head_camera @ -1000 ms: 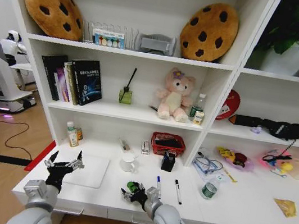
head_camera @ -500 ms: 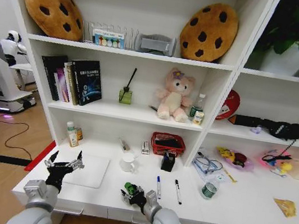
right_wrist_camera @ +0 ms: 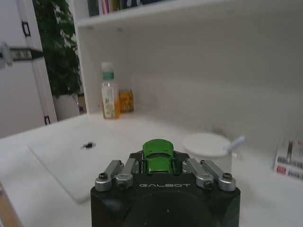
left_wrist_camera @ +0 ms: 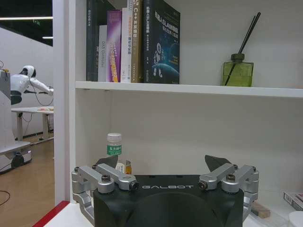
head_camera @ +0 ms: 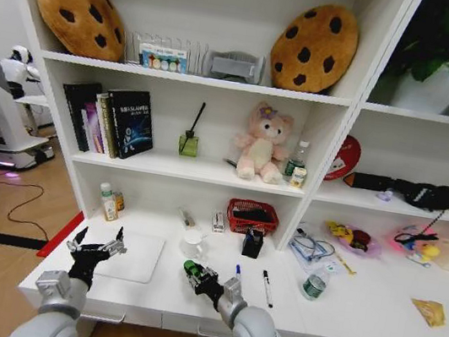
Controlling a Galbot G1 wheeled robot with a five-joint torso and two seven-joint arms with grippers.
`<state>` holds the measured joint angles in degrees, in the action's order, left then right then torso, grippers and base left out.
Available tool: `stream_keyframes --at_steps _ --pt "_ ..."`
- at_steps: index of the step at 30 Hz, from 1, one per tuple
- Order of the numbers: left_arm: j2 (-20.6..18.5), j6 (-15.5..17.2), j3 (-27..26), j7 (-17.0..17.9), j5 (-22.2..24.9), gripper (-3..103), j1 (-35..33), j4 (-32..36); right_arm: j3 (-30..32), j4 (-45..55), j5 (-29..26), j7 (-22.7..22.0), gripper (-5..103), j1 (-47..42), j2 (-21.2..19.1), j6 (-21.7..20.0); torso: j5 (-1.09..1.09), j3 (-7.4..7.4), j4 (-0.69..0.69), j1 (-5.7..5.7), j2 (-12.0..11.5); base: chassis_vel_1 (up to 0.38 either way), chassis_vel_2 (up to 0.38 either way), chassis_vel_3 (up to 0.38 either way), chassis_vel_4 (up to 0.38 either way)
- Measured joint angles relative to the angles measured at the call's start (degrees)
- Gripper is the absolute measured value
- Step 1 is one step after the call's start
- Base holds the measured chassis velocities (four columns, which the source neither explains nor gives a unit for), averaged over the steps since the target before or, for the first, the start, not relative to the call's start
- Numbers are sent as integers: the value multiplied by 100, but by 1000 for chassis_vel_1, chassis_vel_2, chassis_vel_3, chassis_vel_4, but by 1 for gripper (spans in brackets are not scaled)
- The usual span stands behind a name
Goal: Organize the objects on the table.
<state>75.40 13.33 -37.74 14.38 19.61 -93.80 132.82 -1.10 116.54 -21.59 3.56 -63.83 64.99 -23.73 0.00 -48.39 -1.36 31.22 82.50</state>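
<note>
My right gripper (head_camera: 197, 276) is shut on a small green toy car (head_camera: 190, 267), held well above the white table (head_camera: 354, 322) near its front middle. The right wrist view shows the car (right_wrist_camera: 158, 158) clamped between the fingers. My left gripper (head_camera: 95, 249) hovers open over the left edge of the thin silver laptop (head_camera: 135, 259), and the left wrist view shows the left gripper (left_wrist_camera: 163, 163) with nothing between its fingers. A blue pen (head_camera: 237, 271) and a black pen (head_camera: 267, 288) lie right of the car. Farther right stand a clear bottle with a green label (head_camera: 313, 286) and a yellow packet (head_camera: 429, 312).
A white mug (head_camera: 192, 244), a black pen holder (head_camera: 253, 243) and a red basket (head_camera: 252, 216) stand behind the right gripper. Two bottles (head_camera: 108, 201) stand at the back left. Glasses (head_camera: 312, 248) and toys lie at the back right. Shelves rise above the table.
My right gripper has carried the green car well up and a little away from the table's front edge, toward the mug. The left arm has not moved.
</note>
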Motion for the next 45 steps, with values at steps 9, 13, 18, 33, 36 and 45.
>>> stream_keyframes --at_steps 9,13,18,33,36,45 --pt "0 1 0 0 0 100 0 0 57 153 -649 -328 35 2069 516 111 -1 0 3 0 -1 0 0 0 0" --pt "0 1 0 1 0 100 0 0 265 -832 -786 -212 35 3135 689 155 0 0 1 1 -1 0 0 0 0" --pt "0 1 -1 3 0 100 0 0 421 -2142 -867 -174 35 4002 973 187 0 -1 1 1 -1 0 0 0 0" --pt "0 1 -1 1 1 100 0 0 526 -4028 -787 -421 44 4747 1485 173 0 0 1 1 -1 0 0 0 0" --pt "0 2 -1 1 0 100 0 0 527 -4032 -847 -435 49 4800 1492 159 0 0 1 0 -1 0 0 0 0" --pt "0 1 0 1 1 100 0 1 477 -2673 -1249 -676 87 4300 1104 -162 0 1 3 0 0 0 0 0 0"
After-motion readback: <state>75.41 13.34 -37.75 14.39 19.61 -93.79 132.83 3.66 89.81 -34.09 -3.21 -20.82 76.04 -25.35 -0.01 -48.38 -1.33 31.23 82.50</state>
